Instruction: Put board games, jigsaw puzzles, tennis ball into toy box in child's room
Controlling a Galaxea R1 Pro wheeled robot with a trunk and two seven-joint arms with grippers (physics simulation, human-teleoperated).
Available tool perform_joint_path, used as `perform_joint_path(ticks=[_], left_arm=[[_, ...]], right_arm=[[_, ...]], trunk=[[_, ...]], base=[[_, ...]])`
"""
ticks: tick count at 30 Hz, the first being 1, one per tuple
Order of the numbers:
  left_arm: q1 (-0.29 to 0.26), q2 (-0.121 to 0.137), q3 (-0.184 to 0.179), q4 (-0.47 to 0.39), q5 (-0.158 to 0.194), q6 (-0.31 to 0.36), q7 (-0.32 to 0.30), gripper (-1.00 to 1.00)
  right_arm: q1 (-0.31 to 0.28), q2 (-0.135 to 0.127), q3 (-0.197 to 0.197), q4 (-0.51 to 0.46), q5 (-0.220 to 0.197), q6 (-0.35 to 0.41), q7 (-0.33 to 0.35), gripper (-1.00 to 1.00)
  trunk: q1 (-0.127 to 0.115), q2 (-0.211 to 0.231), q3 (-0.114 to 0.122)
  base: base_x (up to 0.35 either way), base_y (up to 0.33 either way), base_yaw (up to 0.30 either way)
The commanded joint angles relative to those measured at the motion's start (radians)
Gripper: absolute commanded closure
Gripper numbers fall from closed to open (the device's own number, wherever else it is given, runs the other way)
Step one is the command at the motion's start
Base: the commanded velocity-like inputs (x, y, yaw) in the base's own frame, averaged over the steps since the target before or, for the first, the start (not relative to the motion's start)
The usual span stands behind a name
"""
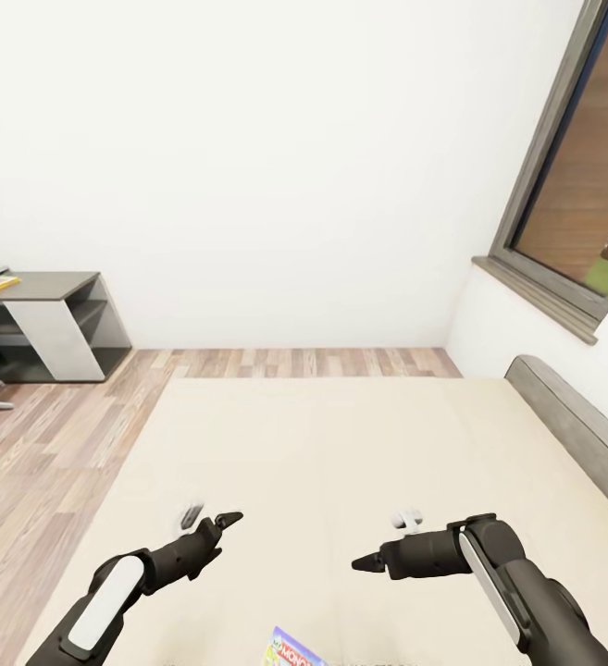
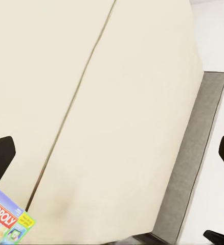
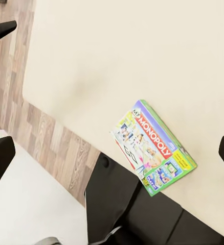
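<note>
Monopoly box (image 3: 154,147) lies flat at the near edge of the bed (image 1: 341,444), close against the robot's trunk, and in the head view only its corner pokes up from the lower border. Both arms reach forward over the mattress, probably so that either hand can drop onto the game lying between and behind them. The left gripper (image 1: 209,524) and the right gripper (image 1: 389,541) both hold nothing, and their fingers stand wide apart at the borders of the wrist views. The box is cut off again in the left wrist view, with just part of its title showing. A second game said to be on the bed cannot be made out anywhere, and the desk (image 1: 35,289) by the far wall is partly cropped.
</note>
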Motion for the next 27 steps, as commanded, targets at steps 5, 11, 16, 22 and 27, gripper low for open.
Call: perform_joint_path(ticks=[5,11,16,22,27], left_arm=[[-0.008,0.009,0.001,0.05,-0.009,0.015,-0.018,-1.0],[-0.037,0.024,-0.002,0.131,-0.015,0.025,-0.065,-1.0],[-0.056,0.03,-0.032,0.165,-0.032,0.038,-0.112,-1.0],[-0.084,0.034,-0.135,0.188,-0.067,0.081,-0.212,-1.0],[-0.095,0.035,-0.187,0.192,-0.08,0.091,-0.303,-1.0]], right_arm=[[-0.002,-0.001,-0.002,0.017,-0.01,0.008,-0.006,-1.0],[-0.016,0.003,-0.018,0.059,-0.01,0.008,-0.006,-1.0],[-0.026,0.004,-0.025,0.078,-0.01,0.008,-0.006,-1.0],[-0.033,0.004,-0.031,0.092,-0.01,0.008,-0.006,-1.0],[-0.035,0.005,-0.033,0.095,-0.01,0.008,-0.006,-1.0]], trunk=[[0.001,-0.002,-0.01],[0.001,-0.002,-0.02],[0.001,-0.002,-0.028],[0.001,-0.002,-0.038],[0.001,-0.002,-0.046]], base=[[0.0,0.0,0.0],[0.0,0.0,0.0],[0.0,0.0,0.0],[0.0,0.0,0.0],[0.0,0.0,0.0]])
